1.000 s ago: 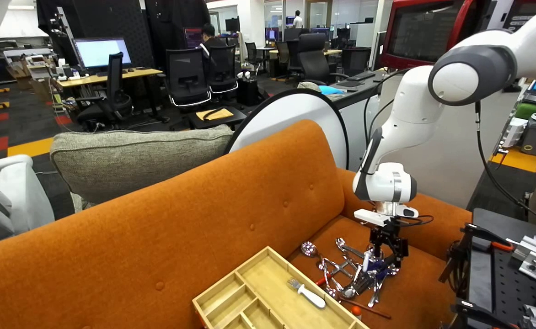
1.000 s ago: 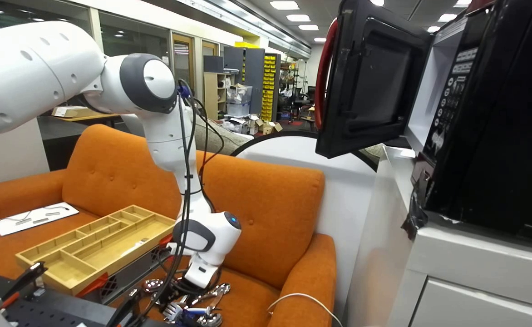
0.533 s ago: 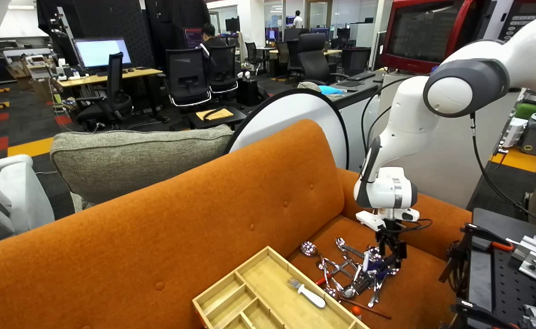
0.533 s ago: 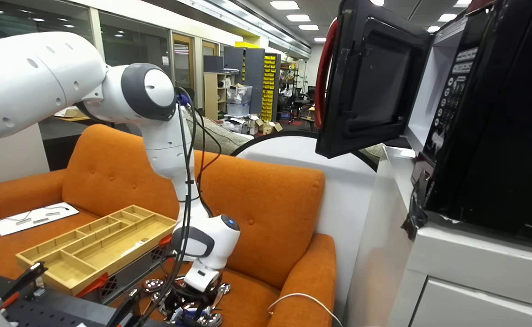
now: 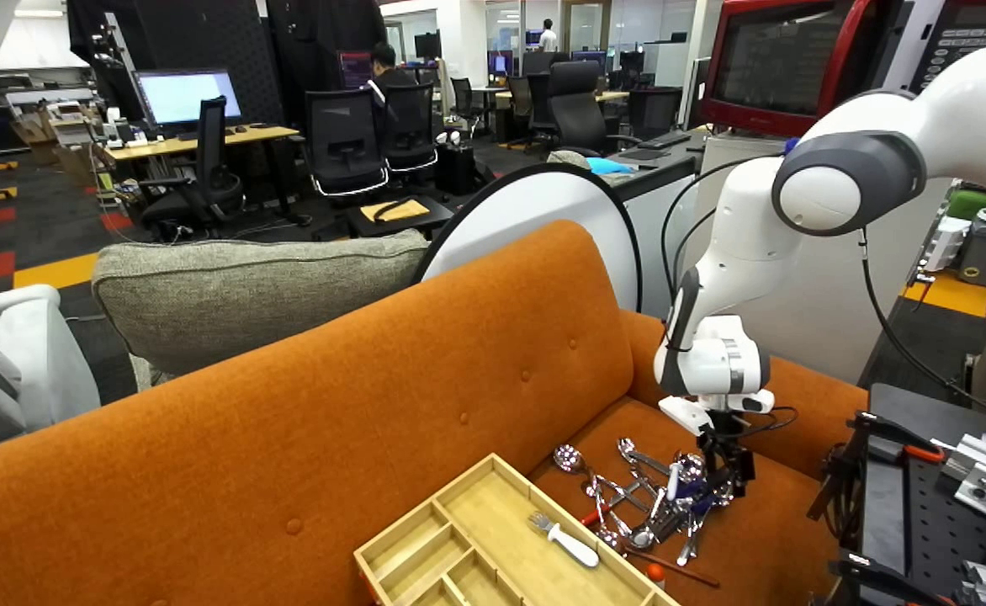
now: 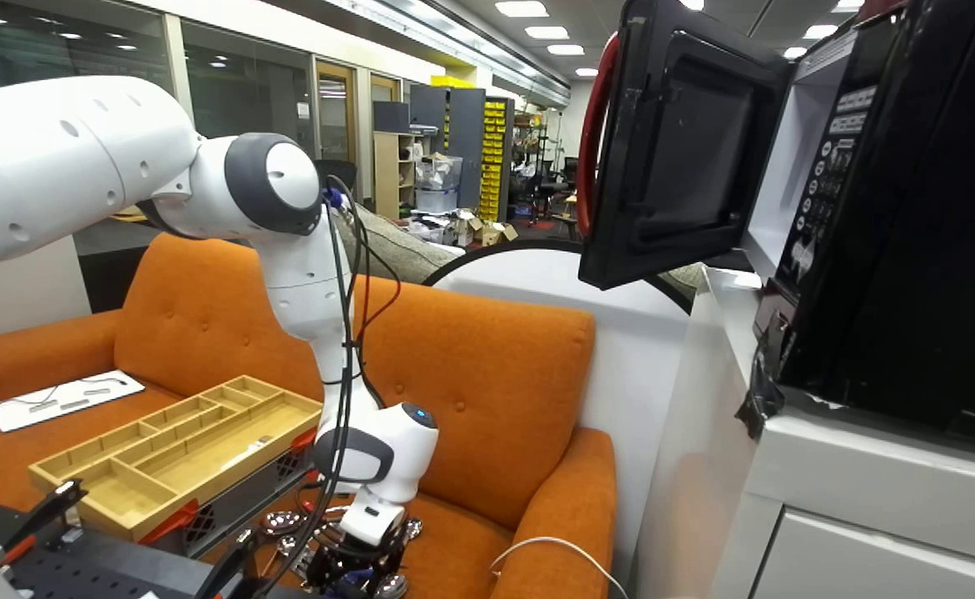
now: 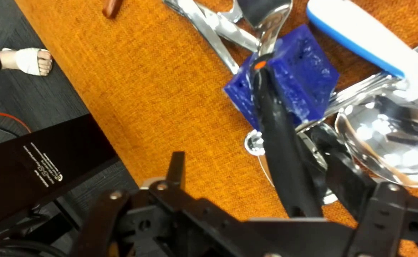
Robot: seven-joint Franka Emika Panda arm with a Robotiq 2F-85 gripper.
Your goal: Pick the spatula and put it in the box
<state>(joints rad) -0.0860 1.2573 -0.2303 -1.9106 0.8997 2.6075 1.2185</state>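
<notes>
In the wrist view, a black-handled metal utensil [image 7: 280, 142] leans across a dark blue block. Its metal head is partly cut off at the top, so I cannot tell if it is the spatula. My gripper [image 7: 257, 164] is open, with the black handle between its spread fingers and nothing clamped. In an exterior view, the gripper [image 5: 727, 484] points down over the right side of the utensil pile. In another exterior view, cables partly cover the gripper [image 6: 353, 574]. The box, a light-wood tray with several compartments [image 5: 493, 513], lies beside the pile and also shows here [image 6: 175, 466].
A white-handled fork [image 5: 573, 547] lies in the box. The blue block [image 7: 303, 75], a white-and-blue handle [image 7: 366, 39] and a large shiny spoon [image 7: 405, 142] crowd the gripper. The sofa backrest [image 5: 459, 379] rises behind. A dark table with clamps [image 5: 897, 438] stands beside the sofa.
The arm has come down, and my gripper is lower and slightly farther right in an exterior view, closer to the utensils. The box and the pile look unmoved.
</notes>
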